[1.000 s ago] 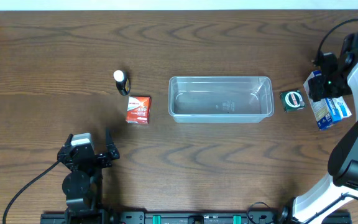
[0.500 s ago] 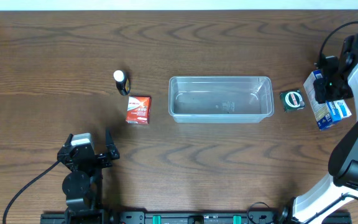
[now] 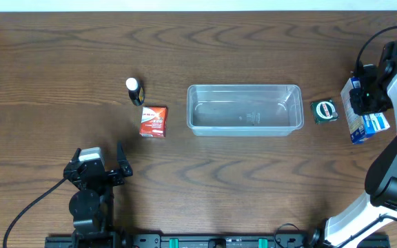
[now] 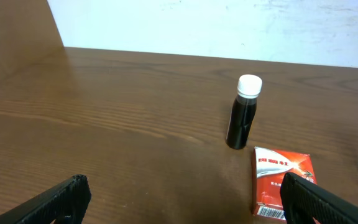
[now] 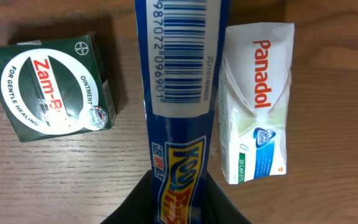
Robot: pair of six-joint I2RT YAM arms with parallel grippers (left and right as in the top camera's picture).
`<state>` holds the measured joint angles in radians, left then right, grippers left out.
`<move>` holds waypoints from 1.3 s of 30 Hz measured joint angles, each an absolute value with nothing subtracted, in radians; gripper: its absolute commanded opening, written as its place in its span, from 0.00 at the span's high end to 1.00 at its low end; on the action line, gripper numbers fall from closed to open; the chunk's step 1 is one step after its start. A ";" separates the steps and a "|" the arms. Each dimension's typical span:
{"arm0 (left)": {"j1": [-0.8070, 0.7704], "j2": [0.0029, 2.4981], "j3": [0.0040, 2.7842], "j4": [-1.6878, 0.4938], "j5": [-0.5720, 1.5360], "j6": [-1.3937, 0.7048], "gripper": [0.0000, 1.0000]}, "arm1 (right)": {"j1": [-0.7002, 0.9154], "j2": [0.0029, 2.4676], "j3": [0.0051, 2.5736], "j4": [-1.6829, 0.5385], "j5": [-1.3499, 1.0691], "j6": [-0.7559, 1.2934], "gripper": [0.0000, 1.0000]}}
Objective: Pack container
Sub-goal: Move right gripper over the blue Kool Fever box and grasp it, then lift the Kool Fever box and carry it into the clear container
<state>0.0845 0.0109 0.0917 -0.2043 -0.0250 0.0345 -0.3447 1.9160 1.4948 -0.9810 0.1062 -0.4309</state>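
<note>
Two pincers: left pincer [image 4: 182, 190] gapes apart above the wooden desk [image 4: 104, 124]; right pincer [image 5: 180, 200] seems clamped on a blue barcoded cardboard box [image 5: 182, 62].

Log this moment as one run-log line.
left gripper: open | right gripper: pinching blue box | container: empty | red box, bottle, green box, Panadol box: on table

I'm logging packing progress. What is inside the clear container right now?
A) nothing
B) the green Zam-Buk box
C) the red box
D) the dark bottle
A: the container shows only its bare bottom, while the red box and dark bottle sit on the table to its left and the green box to its right.
</note>
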 measured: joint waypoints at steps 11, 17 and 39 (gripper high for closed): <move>0.084 0.011 0.092 -0.204 -0.025 0.034 0.02 | -0.331 1.910 1.546 -0.999 0.105 -0.427 0.85; 0.084 0.011 0.092 -0.204 -0.025 0.035 0.02 | -0.257 1.824 1.667 -1.002 0.105 -0.425 0.91; 0.084 0.011 0.092 -0.204 -0.025 0.034 0.02 | 0.291 1.555 1.739 -1.123 0.056 -0.710 0.98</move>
<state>0.0845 0.0109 0.0917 -0.2043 -0.0250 0.0341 0.2909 1.5555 1.7390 -1.1233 0.0559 -0.7097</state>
